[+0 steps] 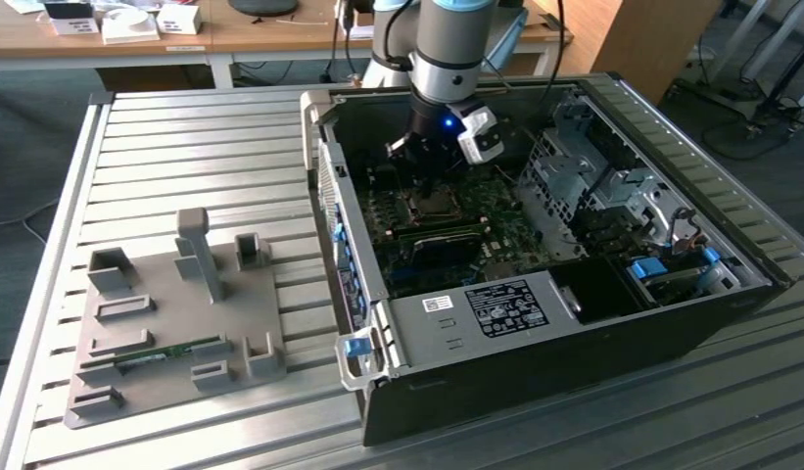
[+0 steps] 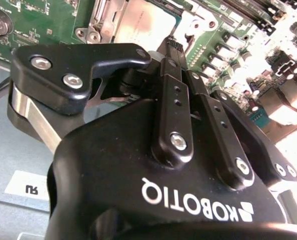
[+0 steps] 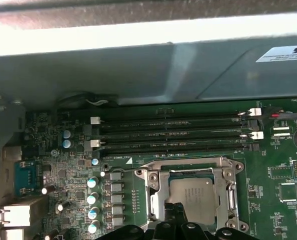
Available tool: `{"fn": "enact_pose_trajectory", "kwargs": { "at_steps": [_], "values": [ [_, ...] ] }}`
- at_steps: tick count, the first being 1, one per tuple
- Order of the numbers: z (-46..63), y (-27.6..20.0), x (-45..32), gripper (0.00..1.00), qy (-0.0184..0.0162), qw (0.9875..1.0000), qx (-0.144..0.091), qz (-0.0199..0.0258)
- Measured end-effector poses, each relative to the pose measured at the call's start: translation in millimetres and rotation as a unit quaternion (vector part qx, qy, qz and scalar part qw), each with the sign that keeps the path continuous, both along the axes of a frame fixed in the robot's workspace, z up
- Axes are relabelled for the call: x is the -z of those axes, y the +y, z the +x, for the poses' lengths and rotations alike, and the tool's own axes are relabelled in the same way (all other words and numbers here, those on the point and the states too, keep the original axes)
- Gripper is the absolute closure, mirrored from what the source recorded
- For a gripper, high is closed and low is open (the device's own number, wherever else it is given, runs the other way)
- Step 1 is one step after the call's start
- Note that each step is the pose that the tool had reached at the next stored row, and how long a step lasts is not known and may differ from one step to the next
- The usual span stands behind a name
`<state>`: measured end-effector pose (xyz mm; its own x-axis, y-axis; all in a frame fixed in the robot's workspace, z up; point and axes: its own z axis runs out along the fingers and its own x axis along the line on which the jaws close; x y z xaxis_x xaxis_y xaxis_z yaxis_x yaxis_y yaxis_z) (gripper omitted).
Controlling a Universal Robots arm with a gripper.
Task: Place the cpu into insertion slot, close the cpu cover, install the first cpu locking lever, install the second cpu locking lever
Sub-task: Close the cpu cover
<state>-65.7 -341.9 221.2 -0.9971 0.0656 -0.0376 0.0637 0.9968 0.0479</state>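
Desk: a silver metal desk [image 1: 179, 147] with long ridges.
Case: a big black open computer case [image 1: 545, 362] lies on the desk, with a dark green motherboard [image 3: 278, 170] inside.
Cpu: the small square silver-grey cpu [image 3: 193, 197] sits in the square insertion slot [image 3: 174, 176].
Cover: the thin silver metal cpu cover [image 3: 188, 165] lies flat around the cpu.
Gripper: the black gripper [image 3: 176, 212] hangs right over the cpu's edge. Its fingers [image 2: 174, 75] are pressed together and pinch nothing.
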Motion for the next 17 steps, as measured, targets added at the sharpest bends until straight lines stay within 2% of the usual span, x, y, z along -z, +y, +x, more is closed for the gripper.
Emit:
{"fn": "enact_pose_trajectory", "kwargs": {
  "at_steps": [17],
  "values": [
    [-4.9, -0.1, 7.5, 0.89, 0.0001, 1.0, 0.0, -0.0001]
  ]
}}
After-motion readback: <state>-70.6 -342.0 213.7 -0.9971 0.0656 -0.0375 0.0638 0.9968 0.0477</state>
